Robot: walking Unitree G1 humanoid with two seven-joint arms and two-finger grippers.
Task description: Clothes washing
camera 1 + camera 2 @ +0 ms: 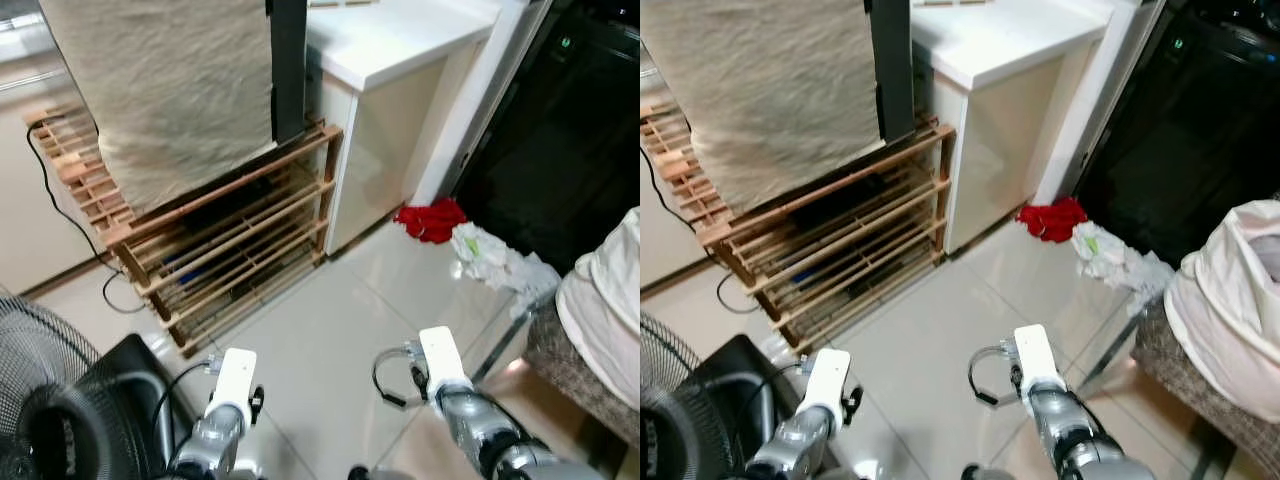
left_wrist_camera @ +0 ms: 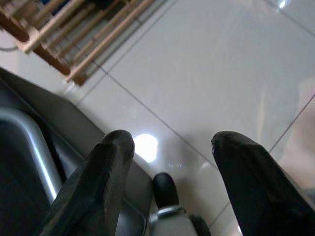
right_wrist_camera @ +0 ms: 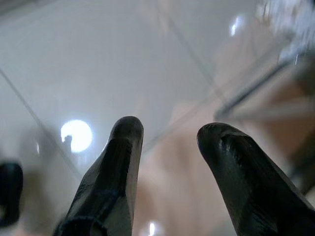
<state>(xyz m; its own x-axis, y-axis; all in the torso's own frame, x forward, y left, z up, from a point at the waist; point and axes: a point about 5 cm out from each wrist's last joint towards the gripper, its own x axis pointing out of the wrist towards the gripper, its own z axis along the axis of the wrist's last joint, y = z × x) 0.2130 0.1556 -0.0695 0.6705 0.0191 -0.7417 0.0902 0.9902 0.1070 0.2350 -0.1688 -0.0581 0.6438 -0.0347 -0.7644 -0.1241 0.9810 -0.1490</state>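
A red garment lies crumpled on the pale tiled floor, at the far right, just at the foot of a white cabinet and beside the dark opening of an appliance. Touching it on the near right, a white cloth with green marks trails across the tiles toward a cream laundry bag that sits on a speckled stand at the right edge.

Left of the cabinet stands a slatted wooden rack, with a beige sheet draped over its top and a dark upright panel beside the sheet. A black cable runs down the wall to the floor at the far left. A black fan grille fills the near left corner.

Both arms hang low at the near edge, well apart from the clothes. The left gripper points down at the floor near a dark base with a small castor wheel; its two black fingers stand apart with nothing between them. The right gripper also hangs over bare tile, its fingers apart and empty.
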